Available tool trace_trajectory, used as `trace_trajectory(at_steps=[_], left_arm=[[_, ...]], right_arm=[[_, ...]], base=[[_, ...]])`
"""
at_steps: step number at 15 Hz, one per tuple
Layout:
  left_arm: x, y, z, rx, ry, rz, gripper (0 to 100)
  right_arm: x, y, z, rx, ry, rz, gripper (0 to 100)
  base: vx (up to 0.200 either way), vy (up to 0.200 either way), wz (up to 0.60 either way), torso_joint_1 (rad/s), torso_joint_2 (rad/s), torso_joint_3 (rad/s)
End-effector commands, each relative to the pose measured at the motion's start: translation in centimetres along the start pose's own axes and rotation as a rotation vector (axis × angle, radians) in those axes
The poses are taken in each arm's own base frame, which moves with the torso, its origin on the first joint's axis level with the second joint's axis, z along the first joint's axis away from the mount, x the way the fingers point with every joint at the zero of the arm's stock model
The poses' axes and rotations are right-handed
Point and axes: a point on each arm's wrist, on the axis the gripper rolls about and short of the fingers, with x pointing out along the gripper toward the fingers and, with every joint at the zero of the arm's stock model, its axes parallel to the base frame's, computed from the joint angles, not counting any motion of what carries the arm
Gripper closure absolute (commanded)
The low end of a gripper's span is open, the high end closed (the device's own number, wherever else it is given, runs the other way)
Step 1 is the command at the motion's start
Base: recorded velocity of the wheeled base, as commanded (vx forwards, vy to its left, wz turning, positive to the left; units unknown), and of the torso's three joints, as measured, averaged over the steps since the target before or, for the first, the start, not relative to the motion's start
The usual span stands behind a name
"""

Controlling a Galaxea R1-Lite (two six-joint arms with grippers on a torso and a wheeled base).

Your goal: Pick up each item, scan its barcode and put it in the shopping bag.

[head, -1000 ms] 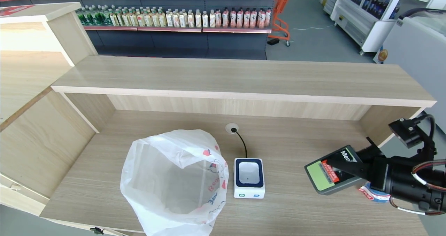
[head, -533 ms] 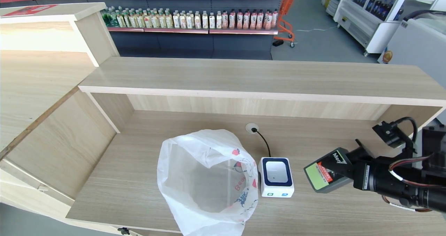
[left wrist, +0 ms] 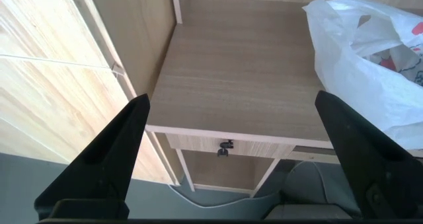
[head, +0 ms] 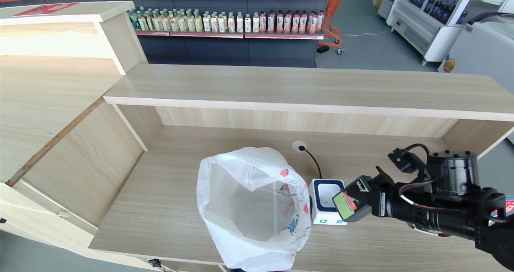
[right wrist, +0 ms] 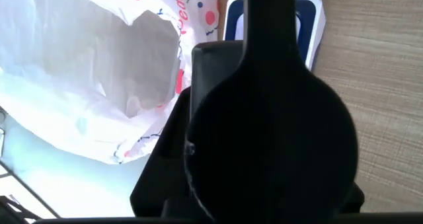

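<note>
My right gripper [head: 367, 191] is shut on a dark grey box [head: 350, 199] with a green and red label, holding it tilted just above the right side of the white and blue barcode scanner [head: 326, 201]. In the right wrist view the gripper's own black finger hides most of the scanner [right wrist: 310, 19]. The open white plastic shopping bag [head: 253, 208] stands to the scanner's left on the wooden counter [head: 160, 208]. My left gripper [left wrist: 231, 158] is open, hanging off the counter's front edge, left of the bag [left wrist: 370, 59].
A black cable [head: 311, 159] runs from the scanner to a grommet [head: 299, 145] at the back. A raised wooden ledge [head: 305, 87] and side wall [head: 80, 159] enclose the counter. A red and blue item [head: 509, 206] lies at the far right.
The head camera has panned, shifting the scene rightward in the picture. My right gripper has carried the box left, from beside the scanner to over its right side.
</note>
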Motion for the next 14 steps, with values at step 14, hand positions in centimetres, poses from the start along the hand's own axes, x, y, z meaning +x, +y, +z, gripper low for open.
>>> trace_trajectory(at_steps=[14], left_arm=[[0.0,0.0,0.0,0.001,-0.001,0.001,0]], right_arm=[[6.2,-1.4,-2.4,-0.058,-0.019,0.040,100]], base=[[0.000,0.000,0.00,0.000,0.00,0.000]])
